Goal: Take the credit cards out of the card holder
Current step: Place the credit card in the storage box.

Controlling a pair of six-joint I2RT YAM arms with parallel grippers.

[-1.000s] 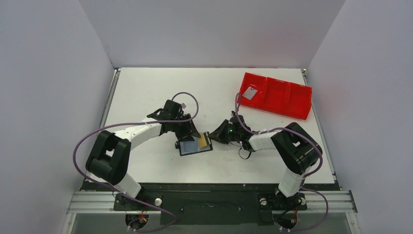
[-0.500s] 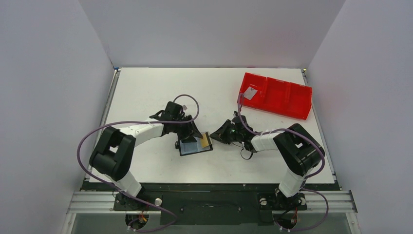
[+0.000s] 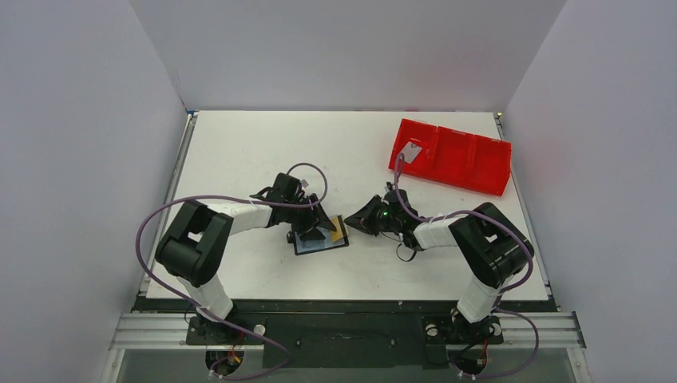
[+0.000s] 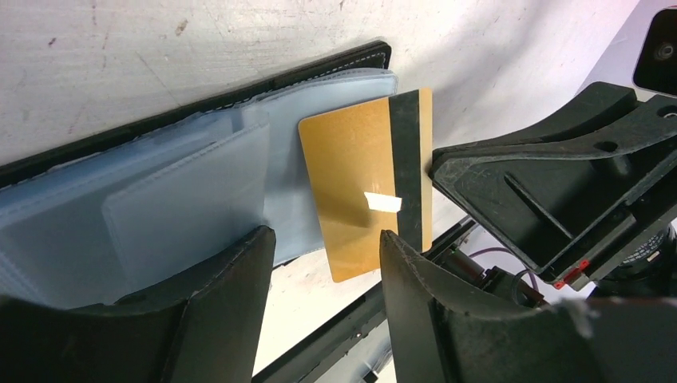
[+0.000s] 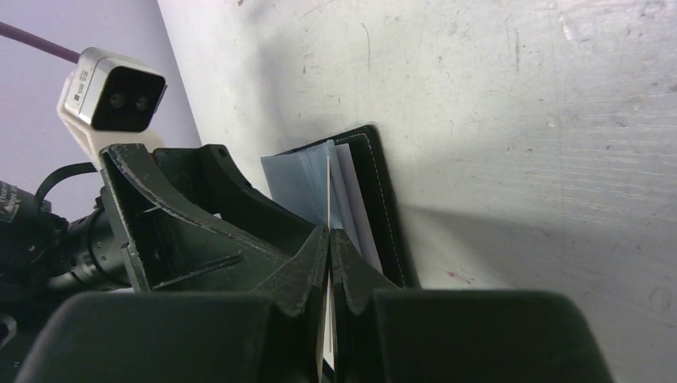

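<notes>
While your left tool is partly open over the open card holder at mid-tabletop, your right tool is clamped on the gold card, which sits half out of its sleeve. One silver card lies in the red tray, in the end compartment nearest the holder.

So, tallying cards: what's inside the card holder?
A gold card, partly out of the card holder, pinched by the right gripper. Anything under the cloudy sleeves is hidden.

Nothing legible is showing anywhere: no text, label, brand or number; the gold card's small white patch is appearing blank.
</notes>
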